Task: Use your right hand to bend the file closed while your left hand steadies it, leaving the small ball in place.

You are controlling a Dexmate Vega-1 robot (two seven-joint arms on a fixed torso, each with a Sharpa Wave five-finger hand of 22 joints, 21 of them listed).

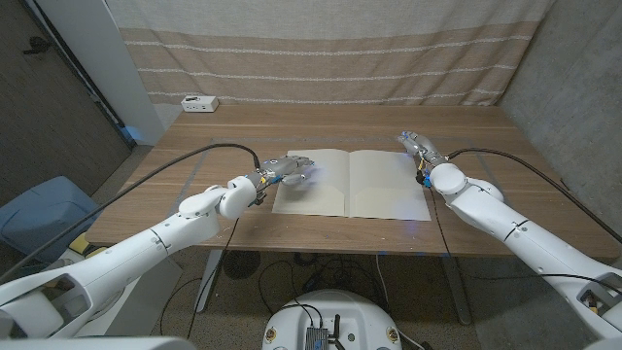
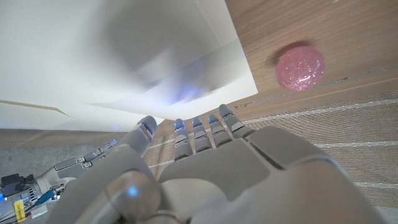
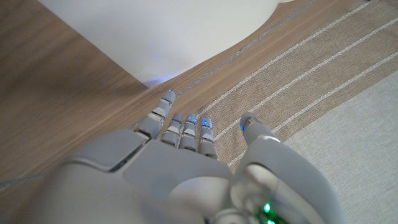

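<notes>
The file (image 1: 352,183) lay open on the worktop (image 1: 194,146). The left hand (image 1: 289,172) hovered over its left page, fingers straight. The right hand (image 1: 412,143) hovered empty, fingers apart, at the far right corner.

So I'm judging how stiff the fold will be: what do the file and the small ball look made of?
File: looks like thin cream card or paper with a matte finish; it lies open and flat with a centre crease. Small ball: pink and translucent with glittery flecks, probably plastic or rubber. Its hardness can't be judged.
</notes>
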